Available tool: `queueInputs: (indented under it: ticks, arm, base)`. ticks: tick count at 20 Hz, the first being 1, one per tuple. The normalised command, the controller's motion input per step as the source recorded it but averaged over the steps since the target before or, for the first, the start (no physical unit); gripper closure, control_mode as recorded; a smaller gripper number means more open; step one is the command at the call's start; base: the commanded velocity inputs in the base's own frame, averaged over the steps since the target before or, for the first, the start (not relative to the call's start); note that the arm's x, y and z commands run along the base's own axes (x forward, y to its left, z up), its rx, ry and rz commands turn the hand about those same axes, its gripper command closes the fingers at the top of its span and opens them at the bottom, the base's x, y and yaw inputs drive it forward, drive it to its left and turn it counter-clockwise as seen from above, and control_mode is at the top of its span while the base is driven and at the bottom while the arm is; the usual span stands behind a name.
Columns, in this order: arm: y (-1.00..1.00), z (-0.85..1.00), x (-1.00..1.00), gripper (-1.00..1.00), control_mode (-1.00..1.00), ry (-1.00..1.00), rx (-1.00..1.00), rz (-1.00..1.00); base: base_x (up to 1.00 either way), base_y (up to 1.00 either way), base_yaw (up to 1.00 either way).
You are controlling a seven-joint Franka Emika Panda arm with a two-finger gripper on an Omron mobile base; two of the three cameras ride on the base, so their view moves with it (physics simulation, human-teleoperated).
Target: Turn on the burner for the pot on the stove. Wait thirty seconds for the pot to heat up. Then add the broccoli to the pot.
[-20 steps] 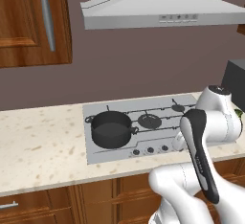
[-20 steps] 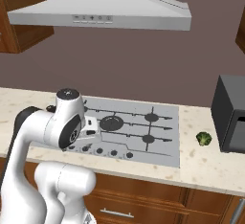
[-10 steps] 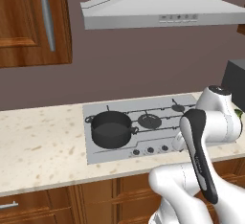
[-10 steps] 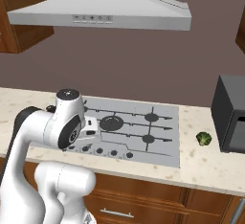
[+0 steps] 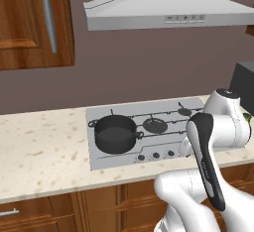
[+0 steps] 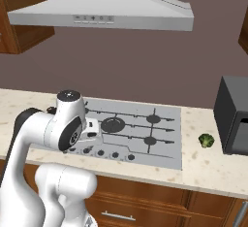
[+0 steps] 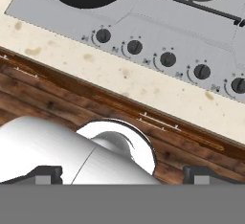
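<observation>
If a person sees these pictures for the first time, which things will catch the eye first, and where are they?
The big white arm fills the foreground, folded in front of the stove. Behind it, the dark pot sits on the stove's left burner, under the wide grey hood. In the right base view, the small green broccoli lies alone on the counter, between the stove and a dark box.
</observation>
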Motion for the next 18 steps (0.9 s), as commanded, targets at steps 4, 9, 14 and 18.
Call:
queueInputs:
  ticks: [4, 9, 14, 18]
  arm:
    - [0.0, 0.0, 0.0, -1.0, -1.0, 0.0, 0.0, 0.0]
    - [0.0, 0.0, 0.0, -1.0, -1.0, 0.0, 0.0, 0.0]
    - [0.0, 0.0, 0.0, -1.0, -1.0, 0.0, 0.0, 0.0]
    - [0.0, 0.0, 0.0, -1.0, -1.0, 0.0, 0.0, 0.0]
  base:
    - [0.0, 0.0, 0.0]
    - [0.0, 0.0, 0.0]
    - [0.0, 0.0, 0.0]
    - [0.0, 0.0, 0.0]
